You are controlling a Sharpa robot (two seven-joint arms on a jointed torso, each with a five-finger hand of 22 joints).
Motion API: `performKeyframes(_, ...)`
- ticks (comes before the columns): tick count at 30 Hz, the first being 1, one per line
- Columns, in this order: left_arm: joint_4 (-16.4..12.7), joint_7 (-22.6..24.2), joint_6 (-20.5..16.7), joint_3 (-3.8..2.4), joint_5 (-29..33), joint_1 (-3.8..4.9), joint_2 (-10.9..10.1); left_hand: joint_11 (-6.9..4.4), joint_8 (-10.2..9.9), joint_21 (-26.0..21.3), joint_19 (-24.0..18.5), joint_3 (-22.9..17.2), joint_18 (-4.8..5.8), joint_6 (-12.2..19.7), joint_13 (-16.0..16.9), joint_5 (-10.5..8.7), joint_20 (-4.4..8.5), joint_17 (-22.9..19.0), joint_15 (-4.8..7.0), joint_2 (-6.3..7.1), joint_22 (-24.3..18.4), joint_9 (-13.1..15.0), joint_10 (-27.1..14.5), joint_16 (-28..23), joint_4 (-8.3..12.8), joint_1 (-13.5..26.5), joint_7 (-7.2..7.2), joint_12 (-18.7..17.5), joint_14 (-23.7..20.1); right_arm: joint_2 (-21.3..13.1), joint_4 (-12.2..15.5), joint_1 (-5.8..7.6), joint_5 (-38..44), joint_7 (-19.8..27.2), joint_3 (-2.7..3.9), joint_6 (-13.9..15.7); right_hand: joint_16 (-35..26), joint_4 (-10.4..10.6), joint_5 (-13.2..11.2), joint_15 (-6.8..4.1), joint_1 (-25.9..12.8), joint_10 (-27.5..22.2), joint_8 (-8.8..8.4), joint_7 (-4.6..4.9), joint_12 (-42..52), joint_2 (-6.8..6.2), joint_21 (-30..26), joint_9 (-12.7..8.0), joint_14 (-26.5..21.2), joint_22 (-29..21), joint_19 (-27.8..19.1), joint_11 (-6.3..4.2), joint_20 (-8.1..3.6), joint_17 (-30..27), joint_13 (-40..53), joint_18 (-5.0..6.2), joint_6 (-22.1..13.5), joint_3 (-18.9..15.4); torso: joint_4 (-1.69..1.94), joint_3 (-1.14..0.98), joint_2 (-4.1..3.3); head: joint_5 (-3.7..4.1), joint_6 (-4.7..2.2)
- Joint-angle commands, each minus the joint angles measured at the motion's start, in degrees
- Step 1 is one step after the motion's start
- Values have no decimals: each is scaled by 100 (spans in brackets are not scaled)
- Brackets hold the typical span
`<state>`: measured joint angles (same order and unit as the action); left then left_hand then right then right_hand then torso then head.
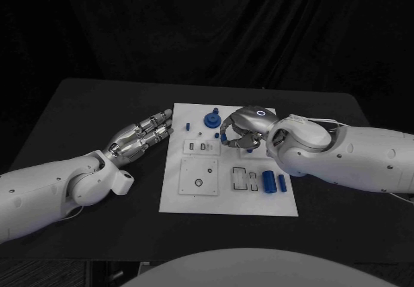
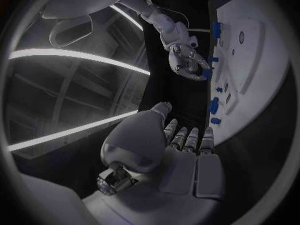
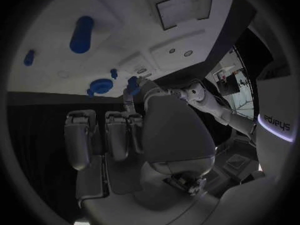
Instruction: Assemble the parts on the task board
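Small blue part (image 1: 225, 137), judged light, rigid, slick: we pinch it in the right hand (image 1: 244, 128); left hand (image 1: 138, 137) flat, holding nothing.

The black table (image 1: 95, 107) carries the white task board (image 1: 226, 200).

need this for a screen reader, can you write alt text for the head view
The robot's right hand hovers over the far part of the white task board, holding a small blue part at its fingertips. Its left hand hovers open beside the board's left edge, and two blue cylinders lie near the board's right edge.
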<state>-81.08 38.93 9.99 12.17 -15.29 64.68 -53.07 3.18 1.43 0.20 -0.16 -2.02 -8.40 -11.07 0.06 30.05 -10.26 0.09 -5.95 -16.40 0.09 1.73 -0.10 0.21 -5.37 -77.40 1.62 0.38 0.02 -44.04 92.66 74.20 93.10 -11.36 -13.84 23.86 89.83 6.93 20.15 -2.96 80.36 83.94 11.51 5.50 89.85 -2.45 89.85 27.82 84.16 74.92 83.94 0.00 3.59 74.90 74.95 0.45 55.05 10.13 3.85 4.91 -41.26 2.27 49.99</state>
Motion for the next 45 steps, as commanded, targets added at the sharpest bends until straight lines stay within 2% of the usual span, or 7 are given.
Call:
performKeyframes(1,2,979,74,-5,10,-9,16,42,16,-20,16,-45,-14,38,-6,32,-39,-9,-25,-10,-9,-4,10,-21,-4,69,1,-38,-2,139,-123,-53,259,-352,4,-144,17,-8,25,20,-51,606,-35,-57,15,-34,15,318,584,1508,606,49,6,1510,1505,-45,94,-6,-2,-6,22,-13,1)
performKeyframes(10,29,972,96,-6,10,-19,59,42,15,-20,16,-56,-13,41,-6,33,-44,-9,-30,-12,-9,-5,10,-21,-2,75,0,-38,-2,428,-364,-152,339,-390,7,-165,17,25,-6,47,-141,606,-137,-19,15,-55,15,312,584,1508,606,81,30,1510,1505,-45,-2,-6,34,-17,3,49,1)
performKeyframes(19,22,957,103,-6,10,-21,60,42,16,-20,16,-76,-11,39,-6,34,-52,-9,-41,-15,-9,-4,10,-21,1,85,-2,-38,-2,552,-455,-170,658,-448,8,-354,17,43,-47,55,-186,606,-196,-1,15,-61,15,306,584,1508,606,86,40,1510,1505,-45,-56,-3,3,-3,2,25,1)
performKeyframes(24,19,953,102,-6,10,-21,59,42,16,-20,16,-76,-11,39,-6,34,-52,-9,-41,-15,-9,-4,10,-21,1,85,-2,-38,-2,611,-502,-172,693,-457,8,-451,17,63,-114,62,-236,606,-253,15,15,-63,15,301,584,1508,606,93,48,1510,1505,-45,-109,-3,-21,-8,7,2,1)
performKeyframes(32,14,950,98,-6,10,-22,57,42,16,-20,16,-76,-11,39,-6,34,-52,-9,-41,-15,-9,-4,10,-21,1,85,-2,-38,-2,694,-566,-174,710,-457,8,-557,17,75,-254,67,-287,606,-335,29,15,-73,15,294,584,1508,606,94,57,1510,1505,-45,-178,-3,-1,-10,7,22,1)
performKeyframes(39,18,951,91,-6,10,-23,62,42,17,-20,16,-88,-11,35,-6,33,-57,-9,-45,-13,-9,-3,10,-21,4,92,-2,-38,-2,715,-585,-175,713,-445,8,-669,17,75,-430,66,-323,606,-506,42,15,-87,15,228,584,1508,606,92,60,1510,1505,-45,-342,13,-5,-9,8,4,1)
performKeyframes(45,26,949,93,-6,10,-24,71,42,17,-20,16,-88,-11,35,-6,33,-57,-9,-45,-13,-9,-3,10,-21,4,92,-2,-38,-2,729,-605,-175,713,-396,8,-705,17,123,-775,69,-443,606,-773,43,15,-163,15,54,584,1508,606,94,65,1510,1505,-45,-652,-50,-1,-8,9,21,1)
